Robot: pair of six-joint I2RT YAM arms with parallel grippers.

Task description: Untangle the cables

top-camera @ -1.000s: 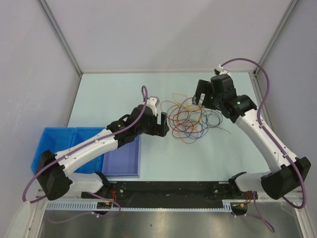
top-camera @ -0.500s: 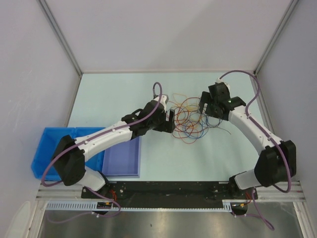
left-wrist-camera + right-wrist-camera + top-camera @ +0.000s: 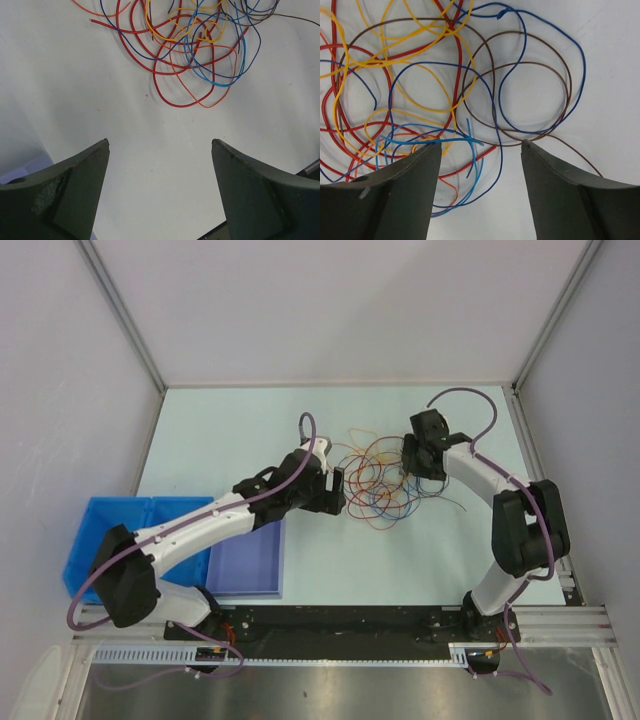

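I see cables [image 3: 385, 480] as a loose tangle on tabletop [image 3: 230, 430]: thin red, orange, yellow, blue, brown loops. Just ahead of left tool [image 3: 160, 144], fingers spread. Right tool [image 3: 481, 146] right over tangle, spread too, pinching nothing.

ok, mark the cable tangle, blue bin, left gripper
cable tangle [image 3: 385, 478], top view, middle of the loops
blue bin [image 3: 95, 525], top view, bare floor
left gripper [image 3: 159, 142], left wrist view, midway between fingertips

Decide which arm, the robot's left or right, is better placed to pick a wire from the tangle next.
Right, probably. The right claw, open, hangs directly over the cables, blue and brown loops between its fingers. The left claw, also open, faces bare table just short of the tangle.
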